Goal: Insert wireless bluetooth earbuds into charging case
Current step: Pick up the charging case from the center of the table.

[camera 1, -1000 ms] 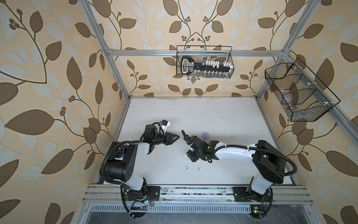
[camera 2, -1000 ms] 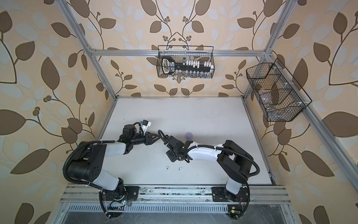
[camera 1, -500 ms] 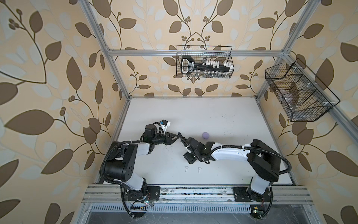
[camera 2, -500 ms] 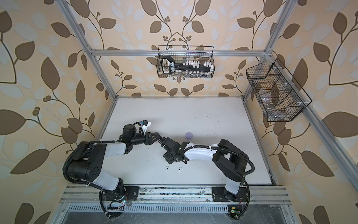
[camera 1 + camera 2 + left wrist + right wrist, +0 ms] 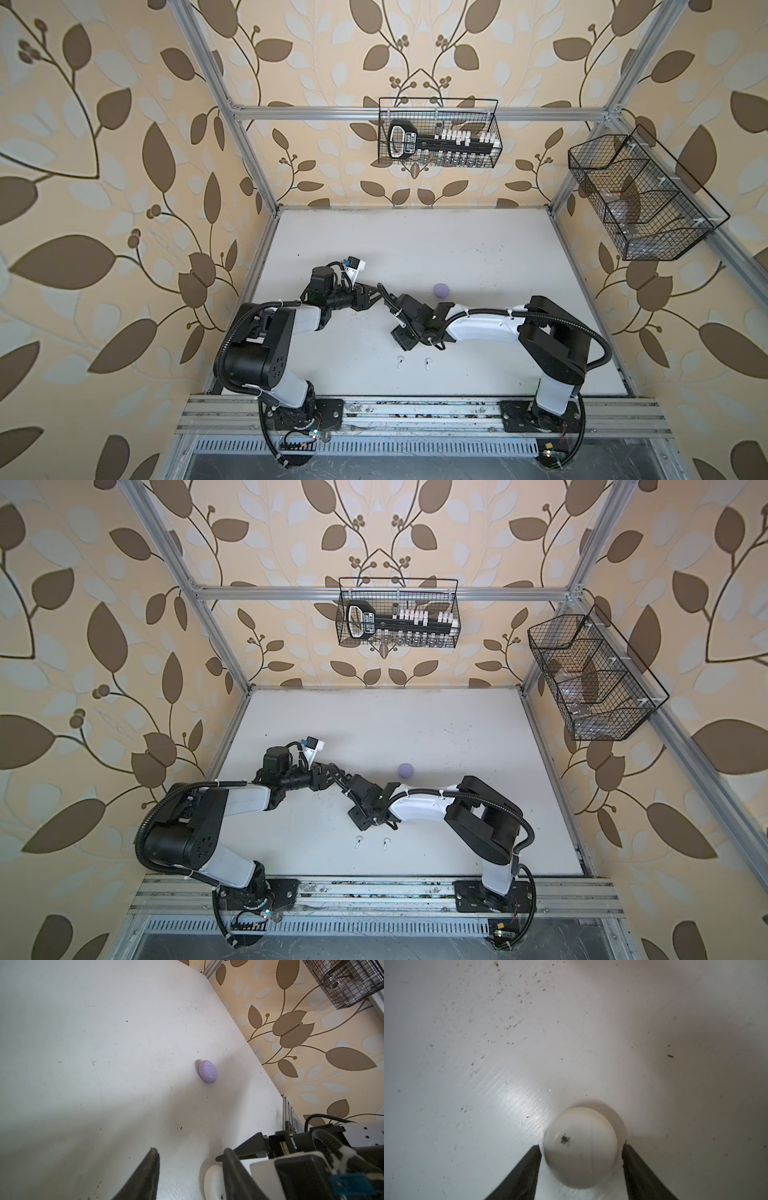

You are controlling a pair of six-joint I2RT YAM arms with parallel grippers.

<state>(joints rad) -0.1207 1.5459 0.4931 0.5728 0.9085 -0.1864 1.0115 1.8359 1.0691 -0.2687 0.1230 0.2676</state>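
The white case [image 5: 580, 1147] is smooth matt plastic with a dark smudge. The lavender case [image 5: 207, 1071] looks glossier. The surface [image 5: 508, 1095] is finely ridged, scuffed, speckled.

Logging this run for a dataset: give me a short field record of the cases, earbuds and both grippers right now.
right gripper: open, straddling white case
white case: closed, lying on the table
left gripper: open, empty, close to white case
lavender case: closed, alone on table, untouched
white earbuds: two, loose on table near front edge; no others visible
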